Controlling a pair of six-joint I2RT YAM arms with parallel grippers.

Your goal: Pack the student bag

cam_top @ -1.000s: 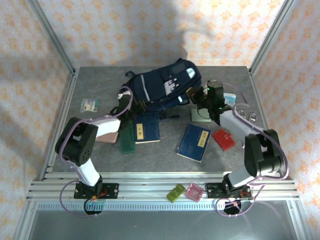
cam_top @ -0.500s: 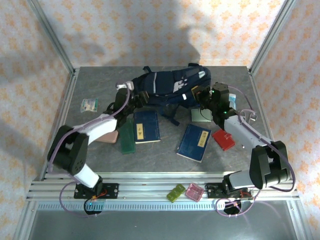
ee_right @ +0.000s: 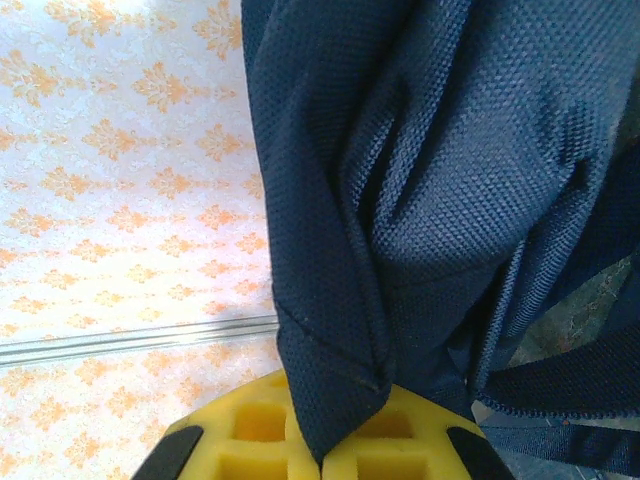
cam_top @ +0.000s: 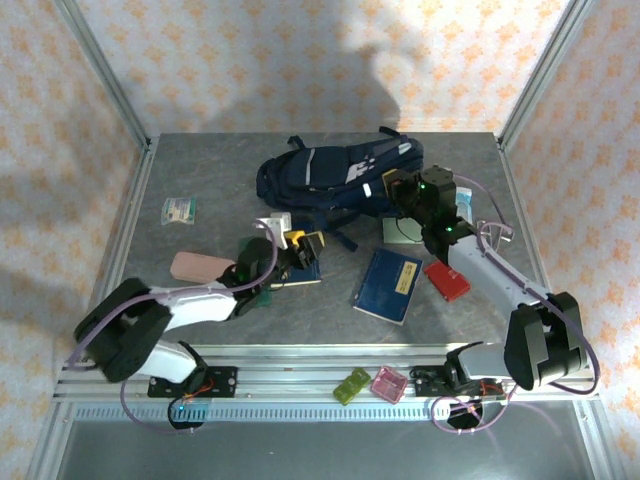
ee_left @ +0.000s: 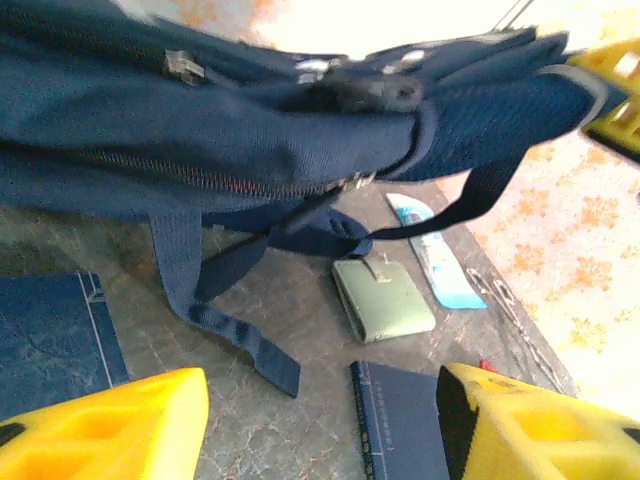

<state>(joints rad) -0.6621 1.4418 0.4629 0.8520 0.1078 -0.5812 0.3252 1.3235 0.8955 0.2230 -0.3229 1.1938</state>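
Observation:
The student bag [cam_top: 335,172] is a navy backpack lying on its side at the back of the table, with its straps trailing toward the front. My right gripper [cam_top: 393,188] is at the bag's right end, its yellow fingers [ee_right: 250,440] shut on a fold of the bag's fabric [ee_right: 330,400]. My left gripper [cam_top: 303,244] hovers low in front of the bag, over a navy booklet [cam_top: 296,262]. It is open, and between its fingers [ee_left: 110,425] there is nothing but table and the edge of a navy booklet. In the left wrist view the bag [ee_left: 260,120] hangs across the top, with a strap [ee_left: 230,330] lying on the table.
A second navy booklet [cam_top: 390,283], a red case [cam_top: 447,279] and a green wallet [cam_top: 398,231] lie at the right. So do a blue tube [ee_left: 432,255] and a pair of glasses. A pink case [cam_top: 198,265] and a packet [cam_top: 180,208] lie left. Small green and pink boxes [cam_top: 352,386] sit on the front rail.
My left gripper has left the bag's left end and swung back toward the front, over the booklet. The bag has turned and shifted right, still held by my right gripper.

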